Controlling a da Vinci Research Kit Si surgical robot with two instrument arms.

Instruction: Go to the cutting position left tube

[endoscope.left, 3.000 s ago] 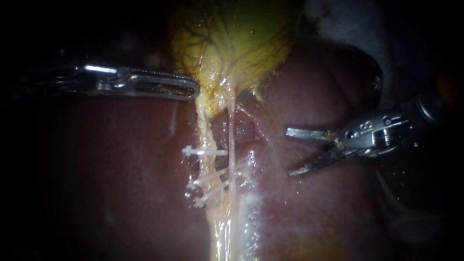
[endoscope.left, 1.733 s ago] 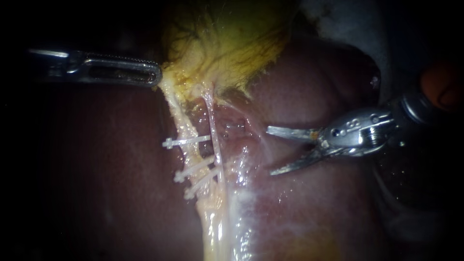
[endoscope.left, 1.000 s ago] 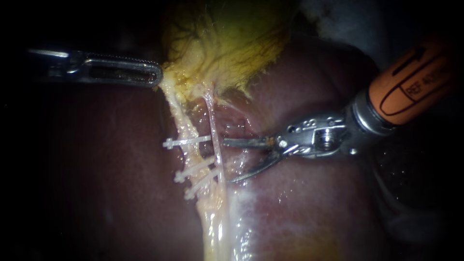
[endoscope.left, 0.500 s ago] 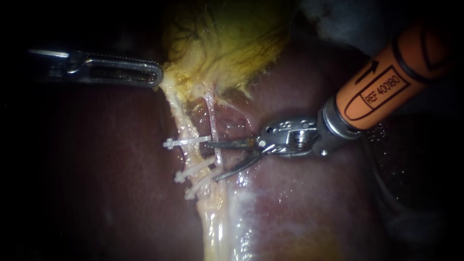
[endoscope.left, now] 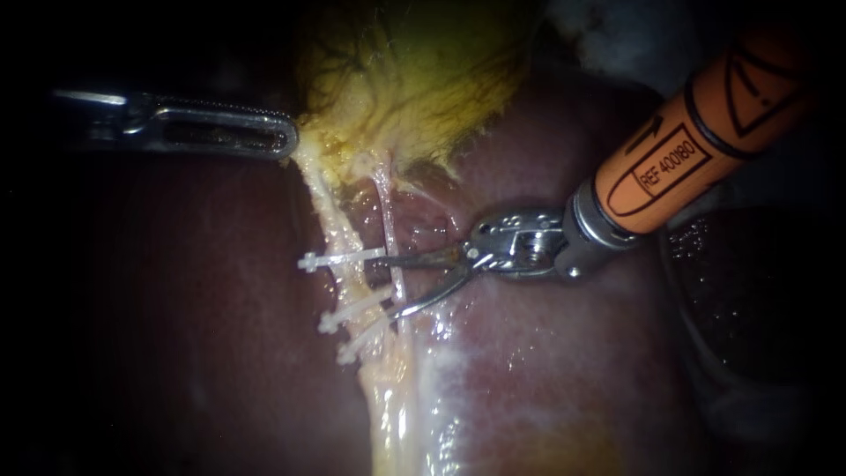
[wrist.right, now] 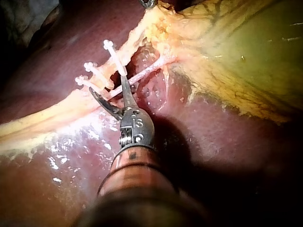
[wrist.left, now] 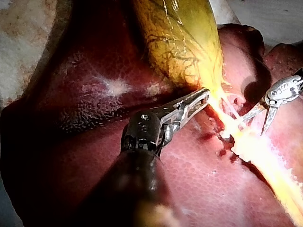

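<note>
In the endoscope view, my left instrument (endoscope.left: 286, 139) has its jaws clamped on the gallbladder (endoscope.left: 414, 79) at its lower edge. My right instrument (endoscope.left: 389, 286) holds its blades apart astride the thin right tube (endoscope.left: 385, 211). Their tips just reach the clips (endoscope.left: 339, 261) on the left tube (endoscope.left: 337, 231).

The left wrist view confirms my left instrument's grip, with the liver (wrist.left: 94, 94) beneath.

In the right wrist view, the parted blades point between the clips.
</note>
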